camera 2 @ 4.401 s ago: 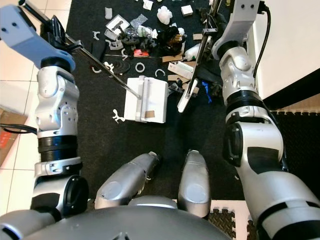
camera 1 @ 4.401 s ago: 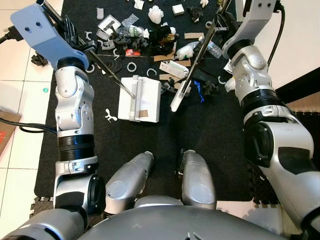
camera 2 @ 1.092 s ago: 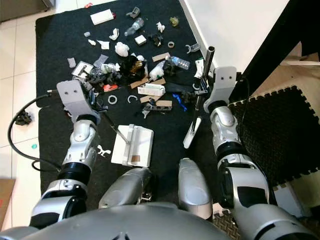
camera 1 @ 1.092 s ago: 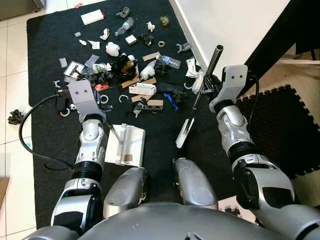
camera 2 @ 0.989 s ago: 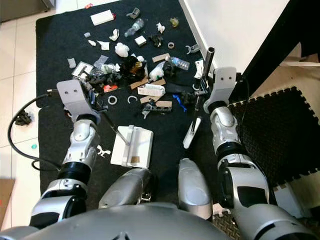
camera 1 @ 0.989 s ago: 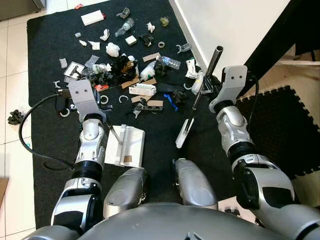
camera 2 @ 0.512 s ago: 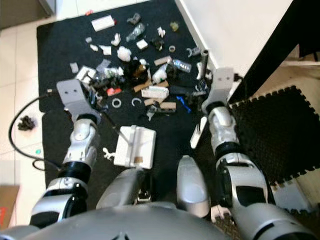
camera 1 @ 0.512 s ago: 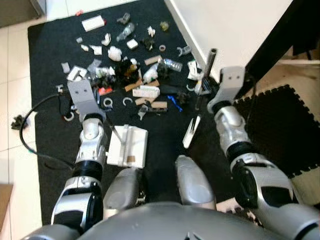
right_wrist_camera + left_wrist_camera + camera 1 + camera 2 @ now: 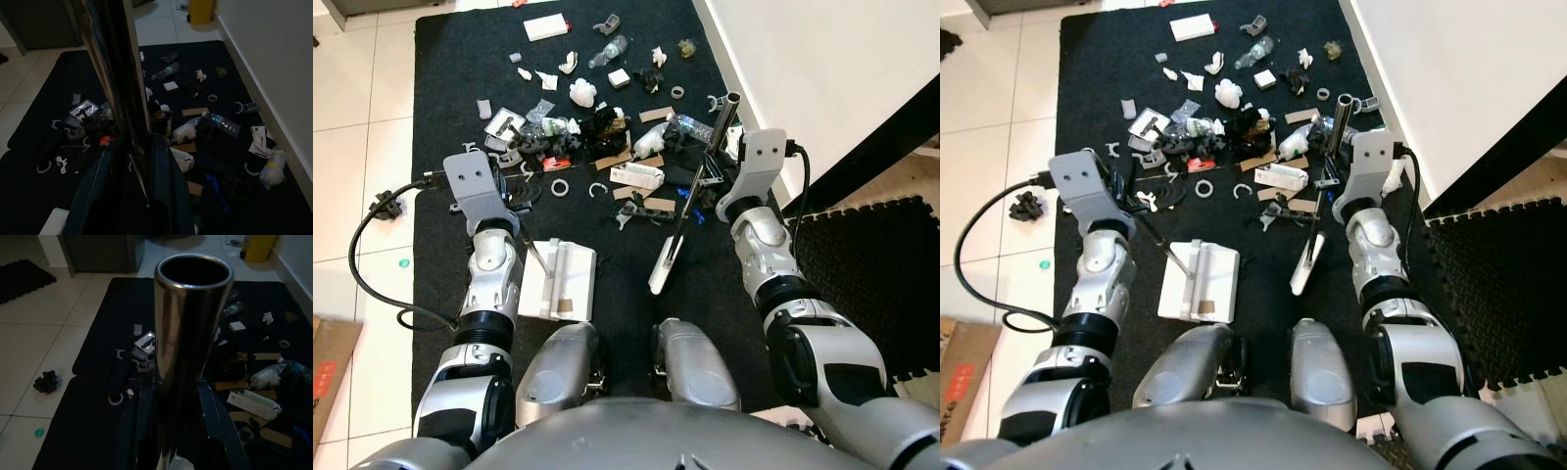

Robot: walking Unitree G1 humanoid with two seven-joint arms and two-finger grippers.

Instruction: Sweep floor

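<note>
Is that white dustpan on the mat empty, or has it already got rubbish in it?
Nearly empty. The white dustpan shows a bare white tray with one small brown scrap, while the litter lies scattered on the black mat beyond it.

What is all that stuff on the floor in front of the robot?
mat: one, black, under the mess
dustpan: one, white, on the mat by the left arm
broom: one, metal handle with white head, leaning by the right arm
trash pile: many bits, white, black and brown, spread over the far half of the mat
white box: one, far edge of the mat
foam tiles: black, to the right
cardboard: one, brown, on the tiles at the left
left end effector: one, shut on the dustpan's metal handle
right end effector: one, shut on the broom handle
</note>
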